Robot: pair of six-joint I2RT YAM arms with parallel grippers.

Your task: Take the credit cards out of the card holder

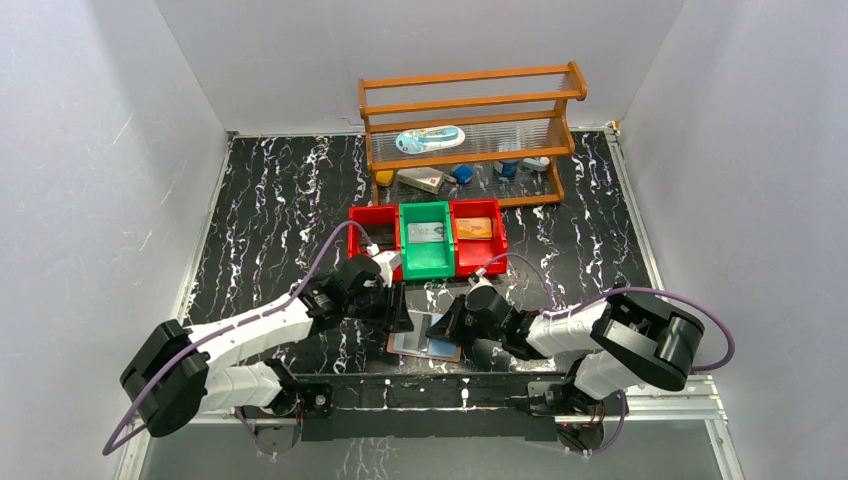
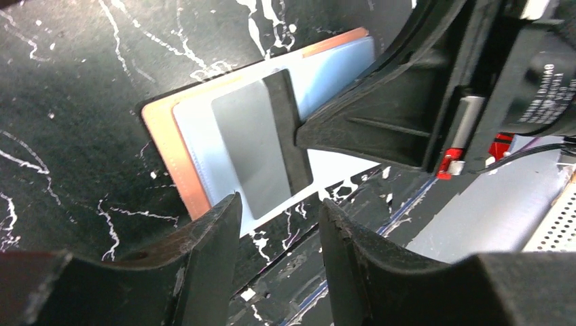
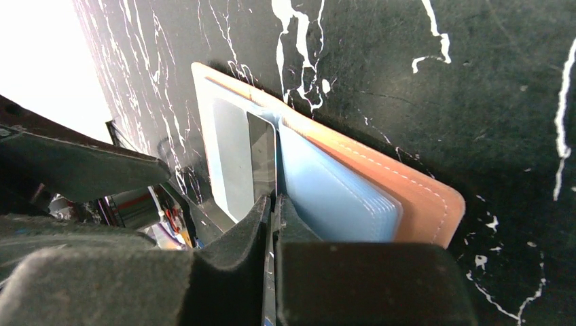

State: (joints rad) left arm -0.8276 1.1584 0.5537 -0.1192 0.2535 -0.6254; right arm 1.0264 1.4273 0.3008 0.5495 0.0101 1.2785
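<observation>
The card holder [image 1: 447,350] lies open on the black marble table near the front edge, pinkish-brown leather [image 2: 166,146] under pale blue clear sleeves [image 3: 339,197]. A silver-grey credit card [image 2: 251,142] with a black stripe lies on its left page. My right gripper [image 3: 275,200] is shut, pinching the card's thin edge at the stripe, and reaches in from the right [image 2: 302,136]. My left gripper [image 2: 278,204] hovers open just off the card's near end, nothing between its fingers. In the top view both grippers [image 1: 398,318] [image 1: 440,325] meet over the holder.
Behind the holder stand a red bin [image 1: 358,222], a green bin [image 1: 427,265] holding a silvery card, and a red bin [image 1: 490,243] holding an orange card. A wooden rack [image 1: 470,80] with small items is at the back. White walls enclose the table.
</observation>
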